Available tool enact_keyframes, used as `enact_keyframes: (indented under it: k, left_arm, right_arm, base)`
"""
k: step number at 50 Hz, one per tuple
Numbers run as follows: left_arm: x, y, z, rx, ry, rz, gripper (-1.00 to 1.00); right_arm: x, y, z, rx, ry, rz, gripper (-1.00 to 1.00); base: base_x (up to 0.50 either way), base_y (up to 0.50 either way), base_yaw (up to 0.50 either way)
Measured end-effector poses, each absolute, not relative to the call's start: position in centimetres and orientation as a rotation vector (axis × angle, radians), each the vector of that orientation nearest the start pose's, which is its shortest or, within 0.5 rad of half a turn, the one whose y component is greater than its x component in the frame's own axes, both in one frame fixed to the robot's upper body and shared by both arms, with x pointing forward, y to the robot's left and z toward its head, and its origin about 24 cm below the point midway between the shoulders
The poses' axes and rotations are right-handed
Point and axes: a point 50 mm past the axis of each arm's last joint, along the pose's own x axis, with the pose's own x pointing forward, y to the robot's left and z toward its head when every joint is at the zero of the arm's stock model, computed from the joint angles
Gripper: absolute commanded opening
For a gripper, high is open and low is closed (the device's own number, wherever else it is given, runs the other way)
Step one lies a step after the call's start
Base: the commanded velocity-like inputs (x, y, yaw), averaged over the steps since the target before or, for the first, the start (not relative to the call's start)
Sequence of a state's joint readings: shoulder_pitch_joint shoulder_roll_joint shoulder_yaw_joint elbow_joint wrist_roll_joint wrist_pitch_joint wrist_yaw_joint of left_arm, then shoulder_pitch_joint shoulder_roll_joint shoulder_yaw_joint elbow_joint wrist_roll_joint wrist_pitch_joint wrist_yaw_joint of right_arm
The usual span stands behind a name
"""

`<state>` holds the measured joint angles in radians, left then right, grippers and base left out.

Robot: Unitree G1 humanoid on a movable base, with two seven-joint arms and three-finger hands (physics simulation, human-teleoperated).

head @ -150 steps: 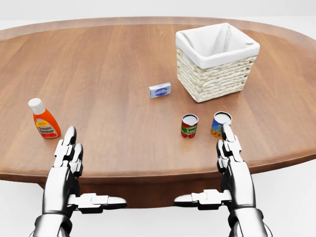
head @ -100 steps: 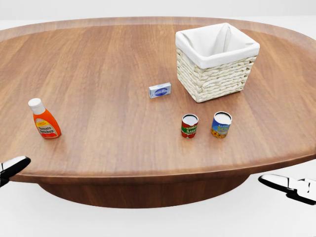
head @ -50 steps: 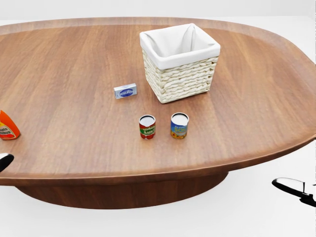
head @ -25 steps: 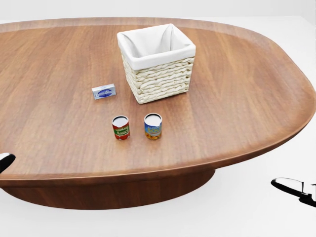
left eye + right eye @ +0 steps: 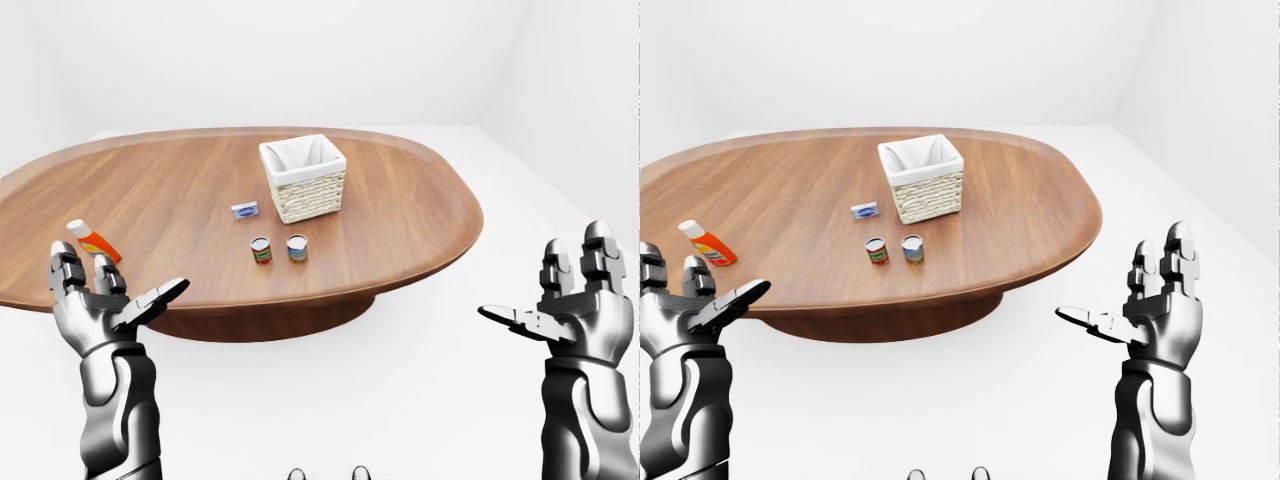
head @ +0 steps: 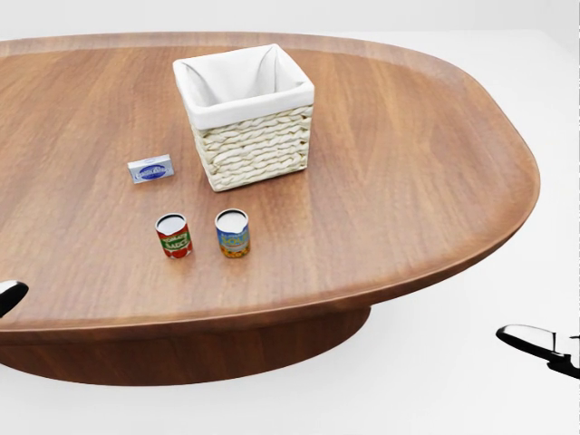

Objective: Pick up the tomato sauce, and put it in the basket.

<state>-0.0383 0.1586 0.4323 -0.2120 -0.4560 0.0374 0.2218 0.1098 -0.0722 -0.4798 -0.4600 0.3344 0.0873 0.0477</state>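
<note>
Both arms are glossy chrome-silver with black joint seams; the left hand (image 5: 100, 305) and right hand (image 5: 580, 310) carry blocky, segmented three-part fingers (image 5: 598, 250).

We see a large oval wooden table (image 5: 1020, 215) set against a plain white room. Near its middle stands a woven basket (image 5: 926, 192) with a white lining, open at the top. Just left of the basket lies a small blue-and-white box (image 5: 866, 210). Below these, two cans stand side by side and apart from the basket: the tomato sauce can (image 5: 877, 251) with its red label on the left, and a blue-labelled can (image 5: 912, 248) on the right. Far to the left sits an orange bottle (image 5: 706, 243) with a white cap. Our left hand (image 5: 690, 305) and right hand (image 5: 1150, 312) are both raised clear of the table, fingers spread and empty.
</note>
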Motion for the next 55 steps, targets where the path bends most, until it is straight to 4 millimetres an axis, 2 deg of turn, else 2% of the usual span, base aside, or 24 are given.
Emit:
enact_keyframes:
  k: [14,55]
  left_arm:
    - [23.11,27.94,11.03,-0.297,-0.298,0.545,1.00]
    - [23.09,27.86,11.01,-0.297,-0.296,0.542,1.00]
  right_arm:
    - [19.82,-26.23,12.43,0.113,-0.338,-0.345,1.00]
    - [19.95,-26.01,12.32,0.104,-0.331,-0.330,1.00]
  base:
    - [0.02,0.00,0.00]
    - [0.32,0.00,0.00]
